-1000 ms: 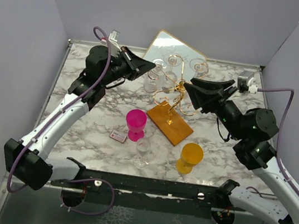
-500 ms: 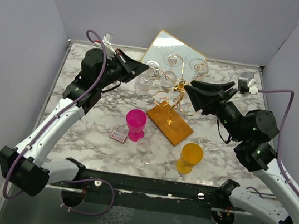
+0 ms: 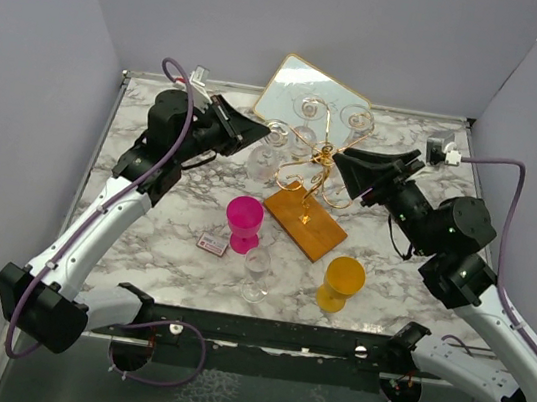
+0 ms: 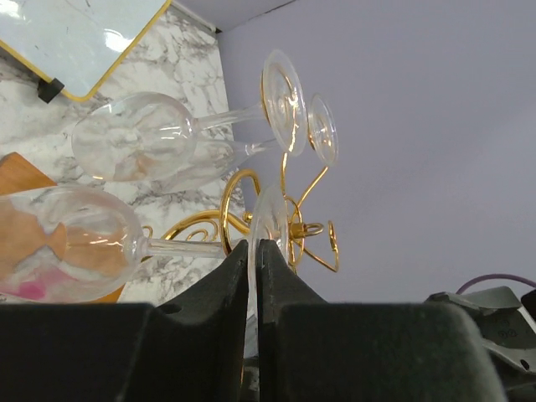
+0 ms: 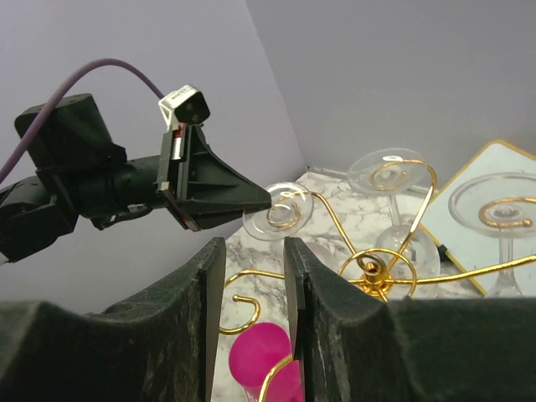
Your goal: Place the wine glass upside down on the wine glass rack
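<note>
left gripper (image 4: 255, 247): clenched, fingertips pinching the foot disc of the wine glass (image 4: 75, 243) edge-on.
glass location: far centre of the table, on the left side of the wine glass rack (image 3: 316, 173). Its foot sits at a gold curl and its bowl hangs clear of the marble.
axis: stem runs foot-up, bowl-down, so it's inverted. Roughly vertical in the scene, and it only looks sideways in the left wrist view because that camera is rolled.
seating: can't tell whether the foot already bears on the curl or just touches it, because clear glass on thin wire is hard to read.
why foot grip: holding the rim leaves the stem bare to slide into the scroll and keeps the fingers away from the bowl.
right gripper (image 5: 254, 244): jaws parted, gripping nothing, parked just right of the rack's central stem, probably to steady it if the wire stand shifts.
rack load: two other clear glasses (image 4: 134, 138) hang inverted on the far arms, in front of the mirror (image 3: 312, 81).
near side: pink glass (image 3: 244, 216), amber glass (image 3: 344, 275) and an upright clear glass (image 3: 258, 265) stand near the wooden base (image 3: 305, 225).
stage: looks like final seating, with release next.
</note>
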